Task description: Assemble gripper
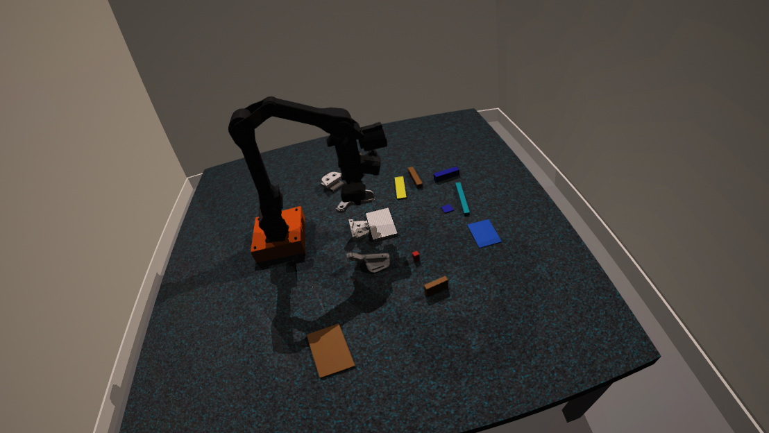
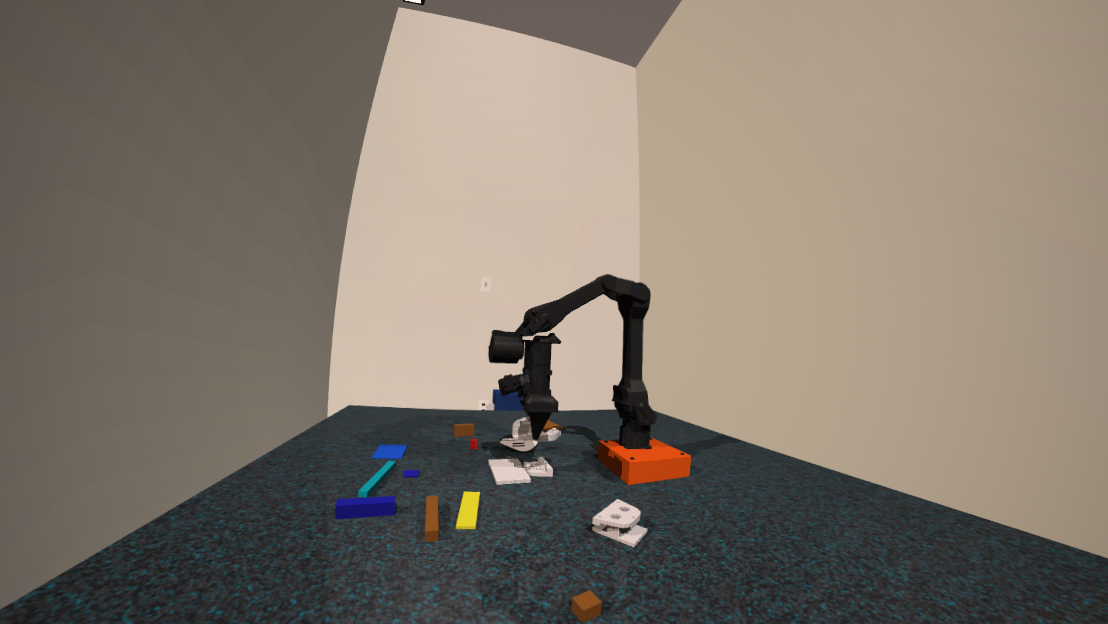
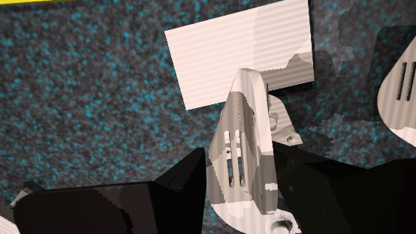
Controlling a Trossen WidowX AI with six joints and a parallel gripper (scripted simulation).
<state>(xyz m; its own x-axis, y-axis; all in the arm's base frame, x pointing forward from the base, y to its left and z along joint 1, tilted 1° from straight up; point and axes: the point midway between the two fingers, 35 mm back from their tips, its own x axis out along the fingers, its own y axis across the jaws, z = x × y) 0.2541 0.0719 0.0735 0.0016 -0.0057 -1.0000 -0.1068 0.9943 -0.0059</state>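
Note:
My gripper (image 1: 355, 200) (image 2: 538, 436) (image 3: 235, 151) is shut on a white slotted jaw (image 1: 342, 206) (image 2: 553, 434) (image 3: 221, 169) and holds it above the table. In the wrist view the jaw's tip overlaps a white ribbed slab and hides most of the gripper base (image 1: 357, 227) (image 2: 541, 468) (image 3: 282, 114); one pin shows. The other jaw (image 1: 378, 261) (image 2: 517, 444) (image 3: 398, 94) lies on the table, nearer the top camera than the base, off its pins. The housing plate (image 1: 330, 177) (image 2: 617, 514) lies apart, tilted over a pale support.
The white ribbed slab (image 1: 380, 222) (image 2: 507, 471) (image 3: 210, 56) adjoins the base. A red cube (image 1: 416, 256), a brown block (image 1: 436, 285) and a brown slab (image 1: 330, 352) lie toward the top camera. Yellow (image 1: 400, 187), teal (image 1: 462, 198) and blue (image 1: 484, 232) pieces lie beyond.

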